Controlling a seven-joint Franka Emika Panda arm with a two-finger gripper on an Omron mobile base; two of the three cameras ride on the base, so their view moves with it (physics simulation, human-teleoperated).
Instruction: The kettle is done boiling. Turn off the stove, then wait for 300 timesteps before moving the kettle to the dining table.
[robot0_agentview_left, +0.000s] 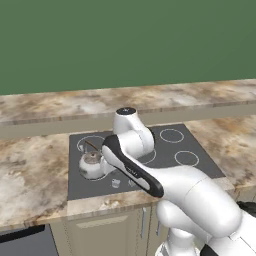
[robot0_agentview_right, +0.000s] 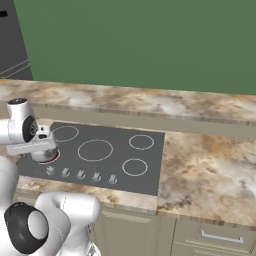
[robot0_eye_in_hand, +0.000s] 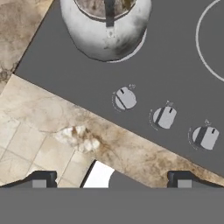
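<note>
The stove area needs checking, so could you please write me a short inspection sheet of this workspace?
Surface: veined marble counter around the stove.
Job's things: kettle sits on the front-left burner, beside the knobs; the raised dining table runs behind the stove.
Clutter: nothing seen.
Grippers: gripper open, hovering above the counter edge in front of the knobs, touching nothing.
Cables: nothing seen.
Surroundings: green wall, cabinet fronts below.

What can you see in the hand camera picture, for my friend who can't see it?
The silvery kettle sits on the dark stove, with three small silver knobs in a row below it. The open gripper hovers over the marble counter edge.
</note>
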